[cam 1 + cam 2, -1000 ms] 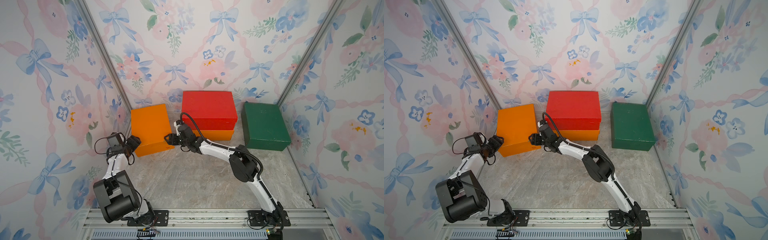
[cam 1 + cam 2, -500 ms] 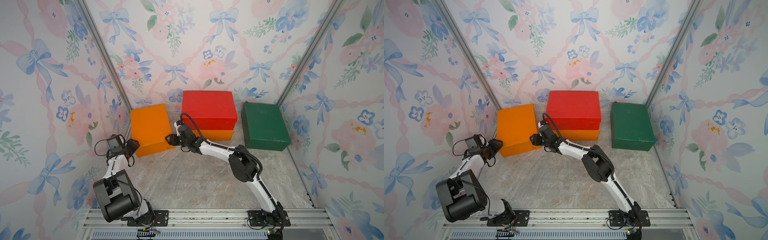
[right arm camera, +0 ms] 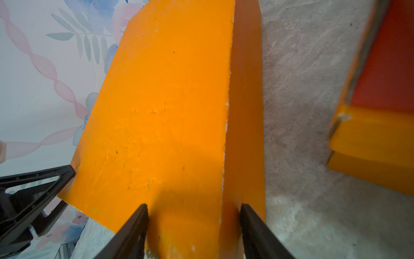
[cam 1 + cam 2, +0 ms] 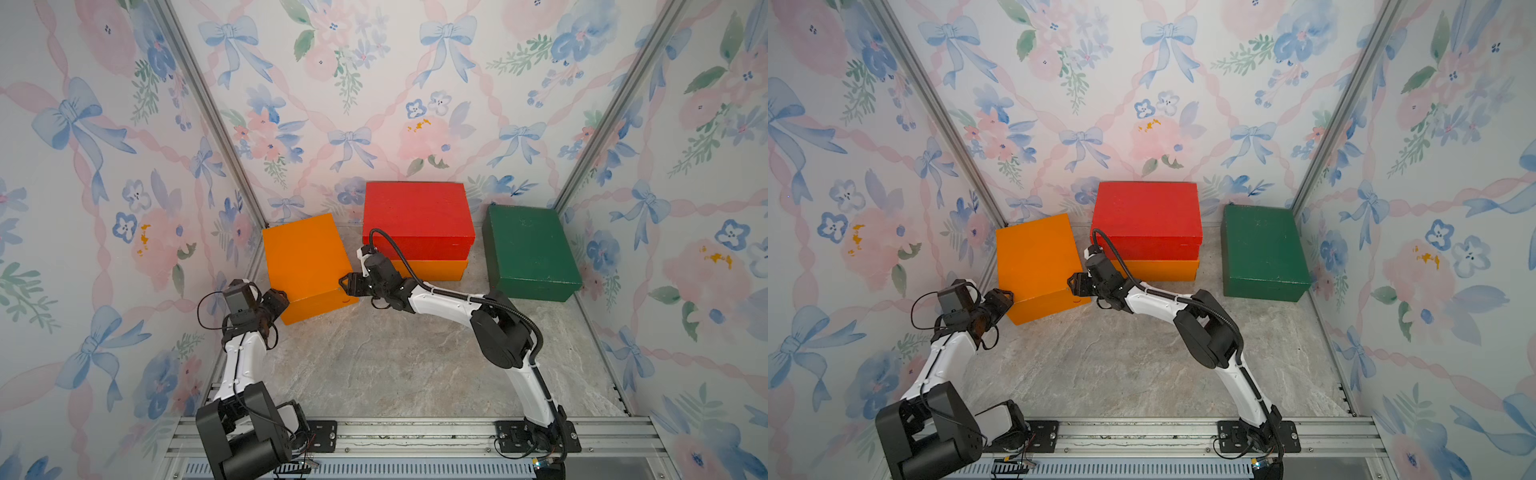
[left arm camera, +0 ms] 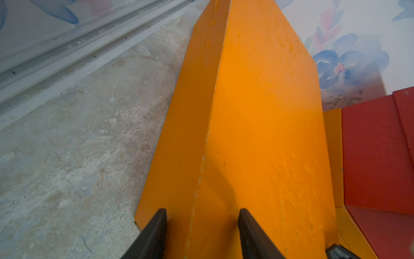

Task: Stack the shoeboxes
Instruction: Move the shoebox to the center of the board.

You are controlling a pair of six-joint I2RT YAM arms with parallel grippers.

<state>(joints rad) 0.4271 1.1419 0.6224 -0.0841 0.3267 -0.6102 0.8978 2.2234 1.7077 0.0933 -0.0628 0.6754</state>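
Orange shoebox corners behind black fingers

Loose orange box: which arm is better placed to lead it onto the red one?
Likely right. The right pincer clamps the corner of the orange box nearest the red box; the left pincer clamps the other near corner, farther from it.

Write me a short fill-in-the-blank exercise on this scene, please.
1. The bottom box under the red box is coloured ____.
2. The rightmost box is ____.
3. The left gripper and right gripper clamp the lone orange box at its near ____.
Missing words: orange; green; corners.
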